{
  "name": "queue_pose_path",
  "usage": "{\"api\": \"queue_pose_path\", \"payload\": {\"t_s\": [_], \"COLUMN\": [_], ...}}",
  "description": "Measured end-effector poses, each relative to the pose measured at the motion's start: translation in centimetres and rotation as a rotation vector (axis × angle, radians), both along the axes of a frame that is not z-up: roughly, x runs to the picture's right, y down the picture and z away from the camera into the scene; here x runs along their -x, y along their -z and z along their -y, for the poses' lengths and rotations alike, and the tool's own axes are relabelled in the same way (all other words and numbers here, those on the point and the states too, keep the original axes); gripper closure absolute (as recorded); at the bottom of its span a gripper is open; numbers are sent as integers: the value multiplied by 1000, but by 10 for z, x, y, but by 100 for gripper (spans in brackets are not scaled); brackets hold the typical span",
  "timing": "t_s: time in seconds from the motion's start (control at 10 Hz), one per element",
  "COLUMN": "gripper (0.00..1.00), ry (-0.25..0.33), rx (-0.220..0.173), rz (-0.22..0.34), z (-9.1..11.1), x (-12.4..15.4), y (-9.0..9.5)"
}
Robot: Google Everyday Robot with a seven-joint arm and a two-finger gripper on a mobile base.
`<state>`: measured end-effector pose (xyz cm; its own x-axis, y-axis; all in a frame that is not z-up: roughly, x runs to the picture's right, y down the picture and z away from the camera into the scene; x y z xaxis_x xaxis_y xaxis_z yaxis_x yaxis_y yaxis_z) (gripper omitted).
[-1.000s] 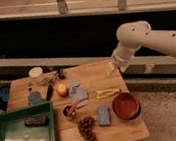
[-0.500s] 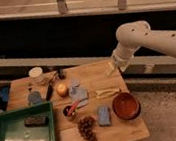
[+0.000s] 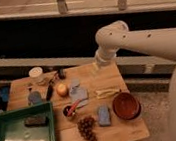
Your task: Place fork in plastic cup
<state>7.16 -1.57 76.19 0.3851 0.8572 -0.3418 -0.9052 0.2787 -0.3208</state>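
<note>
Your fork (image 3: 106,91) looks like the pale thin thing lying flat on the table (image 3: 110,74), right of the middle and just behind the brown bowl (image 3: 126,105). It's so faint that you can't really make out the tines, or whether it's one piece or two.

The plastic cup (image 3: 36,73) is the white one standing near the back left corner, well apart from the fork.

The gripper (image 3: 97,66) hangs off the end of the white arm, over the back edge of the table and a bit right of centre. It's not on the fork, and it's a pale smudge, so you can't tell if it's open or closed.

Between fork and cup you've got a grey-blue cloth (image 3: 77,92), an orange fruit (image 3: 62,89) and a dark stick-like thing (image 3: 49,91) you can't identify. Toward the front edge sit some grapes (image 3: 87,128) and a blue pad (image 3: 103,115). The green tray (image 3: 22,110) fills the front left corner, cut off on the left, with a dark lump (image 3: 35,121) inside
</note>
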Motion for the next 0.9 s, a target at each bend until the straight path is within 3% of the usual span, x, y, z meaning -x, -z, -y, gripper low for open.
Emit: {"api": "queue_pose_path", "payload": {"t_s": [0.4, 0.5, 0.6, 0.9], "gripper": [37, 37, 37, 37], "ry": [66, 78, 86, 86], "rx": [-81, -95, -99, -101], "rz": [98, 154, 188, 185], "z": [9, 13, 13, 13], "x": [98, 132, 147, 144], "y": [-5, 0, 4, 4]}}
